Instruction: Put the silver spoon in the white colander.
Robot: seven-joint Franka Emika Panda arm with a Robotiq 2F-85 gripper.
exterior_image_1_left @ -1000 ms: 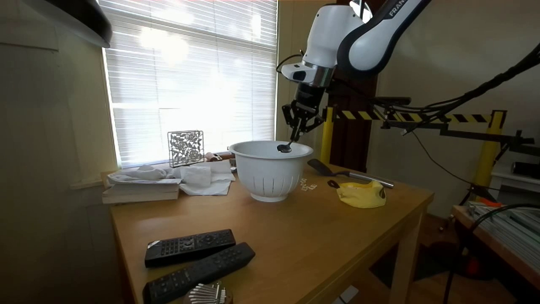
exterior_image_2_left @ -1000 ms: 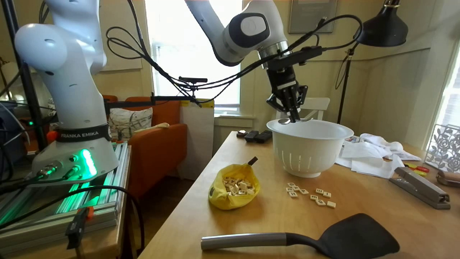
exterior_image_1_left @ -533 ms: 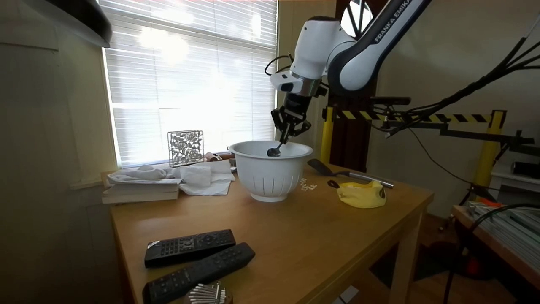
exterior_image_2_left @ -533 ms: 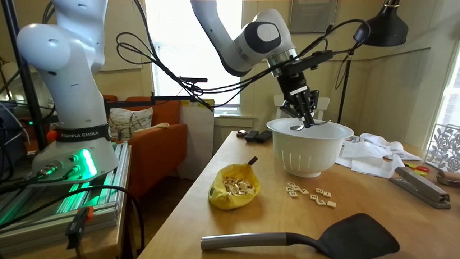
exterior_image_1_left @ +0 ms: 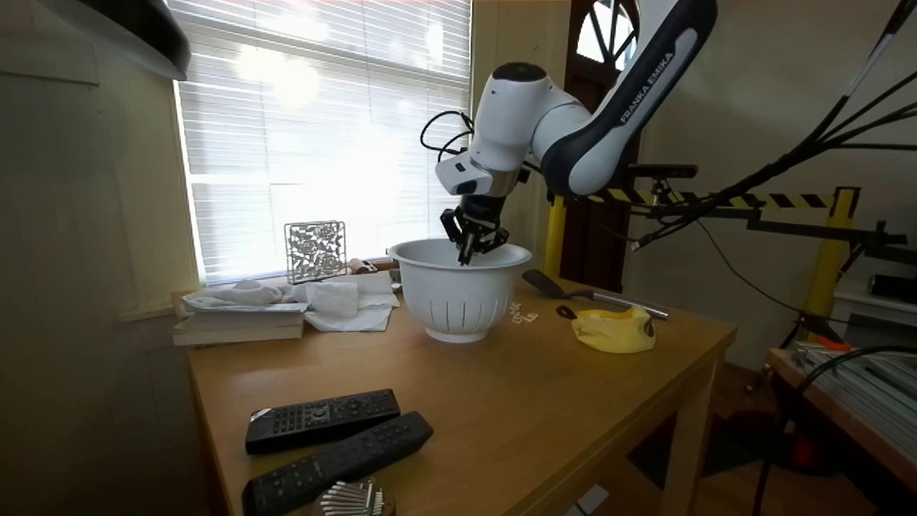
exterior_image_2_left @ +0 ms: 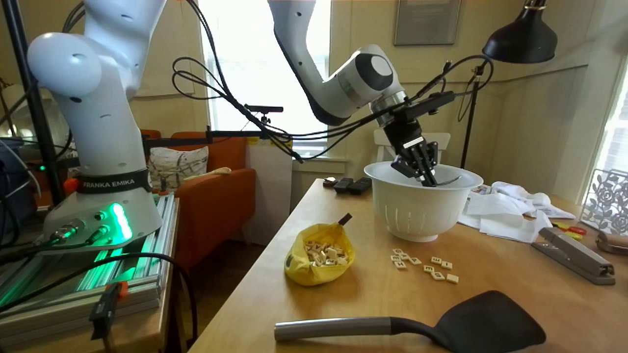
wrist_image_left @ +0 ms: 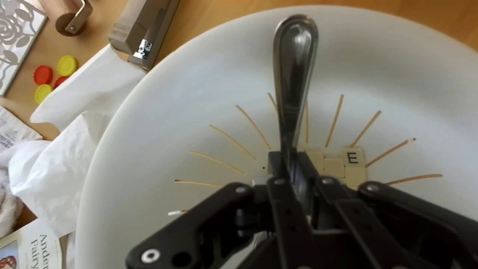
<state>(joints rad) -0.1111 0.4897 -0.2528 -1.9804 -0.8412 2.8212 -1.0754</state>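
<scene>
Has the silver spoon (wrist_image_left: 295, 56) pinched in the gripper (wrist_image_left: 290, 161), with the white colander (exterior_image_2_left: 414, 208) beneath it. Likely leaves just lowering and letting go to do.

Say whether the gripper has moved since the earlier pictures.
Yes: in an exterior view, the gripper has moved down and image-left against the colander.

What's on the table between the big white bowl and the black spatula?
A loose scatter of letter tiles lies between the white colander and the black spatula, as an exterior view shows.
</scene>
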